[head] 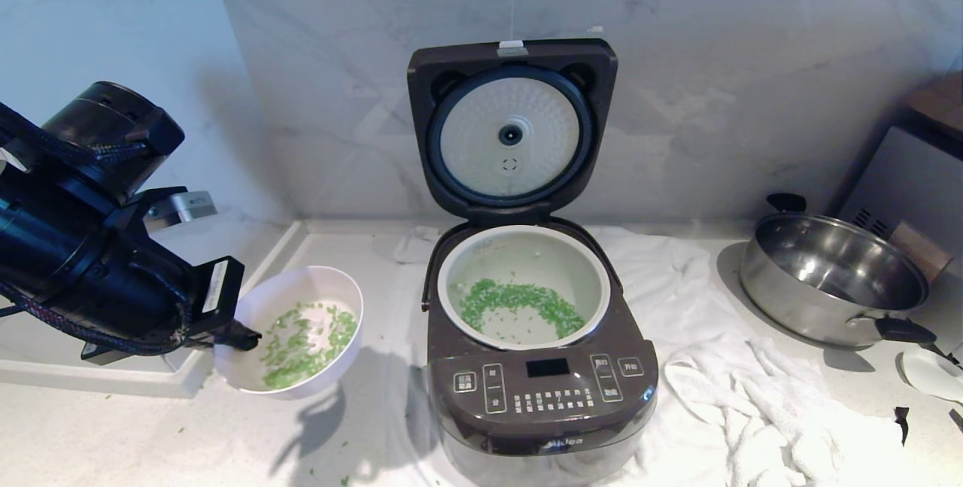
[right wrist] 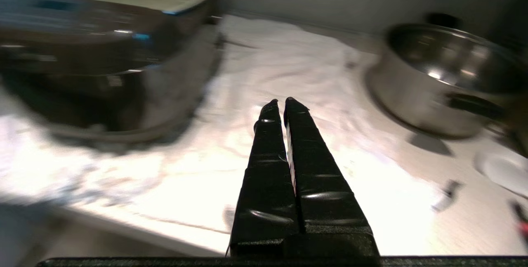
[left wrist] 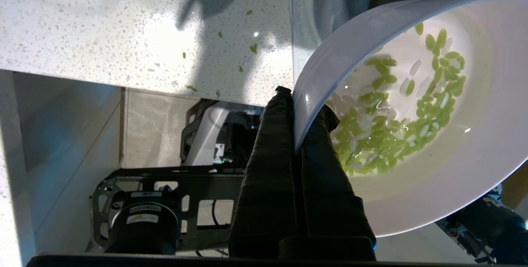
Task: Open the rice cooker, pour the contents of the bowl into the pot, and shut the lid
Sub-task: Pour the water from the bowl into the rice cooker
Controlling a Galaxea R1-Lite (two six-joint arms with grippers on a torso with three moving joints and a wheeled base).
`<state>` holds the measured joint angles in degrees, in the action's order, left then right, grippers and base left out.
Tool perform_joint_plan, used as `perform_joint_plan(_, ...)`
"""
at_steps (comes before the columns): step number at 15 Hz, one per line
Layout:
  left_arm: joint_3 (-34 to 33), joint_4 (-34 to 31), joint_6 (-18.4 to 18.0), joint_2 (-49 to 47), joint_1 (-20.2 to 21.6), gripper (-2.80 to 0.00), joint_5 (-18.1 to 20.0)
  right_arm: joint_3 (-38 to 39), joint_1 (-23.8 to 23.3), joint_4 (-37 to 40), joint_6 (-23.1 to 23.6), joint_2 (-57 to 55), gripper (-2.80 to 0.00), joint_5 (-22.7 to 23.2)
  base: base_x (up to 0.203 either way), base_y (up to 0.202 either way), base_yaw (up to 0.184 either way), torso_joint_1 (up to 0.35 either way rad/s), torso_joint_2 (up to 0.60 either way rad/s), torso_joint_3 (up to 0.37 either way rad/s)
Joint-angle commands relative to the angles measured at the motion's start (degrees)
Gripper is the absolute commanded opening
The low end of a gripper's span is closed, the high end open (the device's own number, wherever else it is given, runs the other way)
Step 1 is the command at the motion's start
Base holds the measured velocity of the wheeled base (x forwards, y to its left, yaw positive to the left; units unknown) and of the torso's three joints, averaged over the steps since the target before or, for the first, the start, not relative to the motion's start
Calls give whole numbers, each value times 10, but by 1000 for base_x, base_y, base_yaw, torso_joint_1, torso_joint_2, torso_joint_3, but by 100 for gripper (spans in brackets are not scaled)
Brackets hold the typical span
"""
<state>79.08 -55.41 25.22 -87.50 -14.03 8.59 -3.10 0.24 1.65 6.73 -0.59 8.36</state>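
left gripper [left wrist: 295, 112] clamped on bowl [head: 289, 330] rim, held tilted left of cooker [head: 539, 366], greens [head: 308, 342] inside. lid [head: 511, 126] up, pot [head: 524, 287] w/ greens. right gripper [right wrist: 284, 106] pinched shut, empty, over cloth [right wrist: 288, 69].

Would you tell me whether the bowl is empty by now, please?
Not empty: green contents still lie inside the bowl, which the left gripper holds by its rim, beside the rice cooker.
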Motion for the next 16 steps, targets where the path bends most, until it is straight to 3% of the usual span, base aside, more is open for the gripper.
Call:
perform_joint_plan(1, 2, -3, 2, -3, -2, -280, 0, 22, -1, -6, -1, 7, -280, -72, 0, 0, 0, 0, 0, 0)
perform_joint_plan(2, 8, -3, 2, -5, -2, -280, 0, 29, -1, -24, -2, 7, -280, -72, 0, 0, 0, 0, 0, 0)
perform_joint_plan(4, 13, -3, 2, -7, -4, -280, 0, 26, -2, 8, 27, 6, -280, -51, 0, 0, 0, 0, 0, 0)
perform_joint_plan(7, 12, -3, 3, -8, -24, -280, -2, 25, -2, 7, -23, 6, -280, -59, 0, 0, 0, 0, 0, 0)
perform_joint_plan(9, 15, -3, 4, -24, -49, -280, -29, 28, -2, -7, -34, 7, -280, -67, 0, 0, 0, 0, 0, 0)
perform_joint_plan(16, 151, -48, 6, -128, -89, -280, -42, 30, -2, -16, -35, 7, -280, -67, 0, 0, 0, 0, 0, 0)
